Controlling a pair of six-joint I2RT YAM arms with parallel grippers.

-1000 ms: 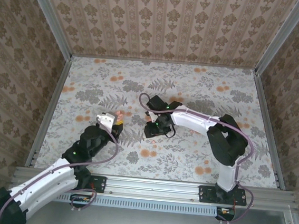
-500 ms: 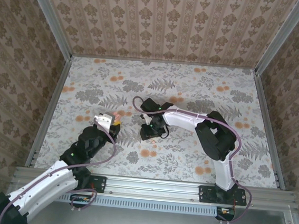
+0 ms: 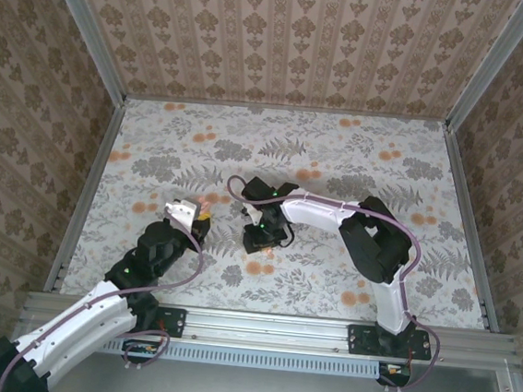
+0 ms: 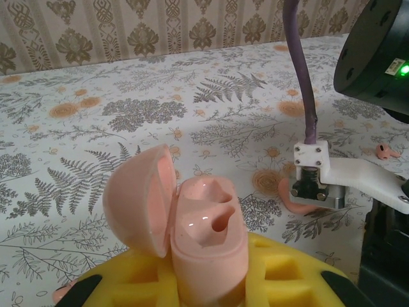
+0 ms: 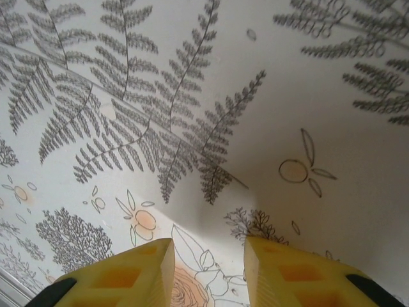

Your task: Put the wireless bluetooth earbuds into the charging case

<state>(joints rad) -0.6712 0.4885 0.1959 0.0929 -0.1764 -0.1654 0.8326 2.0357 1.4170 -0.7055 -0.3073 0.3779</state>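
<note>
Left hand (image 4: pixel 204 289): yellow pads clamped on the base of the charging case (image 4: pixel 203 233), held above the tabletop (image 4: pixel 128 77), lid swung open to the left. Both wells bare, no bud seated.

Right hand (image 5: pixel 208 272): pads apart, nothing between them, pointed down at the print close below.

One earbud (image 4: pixel 385 151) lies loose on the tabletop beyond the right wrist. A pink curved piece (image 4: pixel 287 197) under that wrist may be the second, half hidden.

Progress, as I judge it: case open and presented; both pick-ups and both insertions left.

Against a second ago: right hand has slid left and nearer, toward the case, elbow folded in. Left hand and case barely shifted.
</note>
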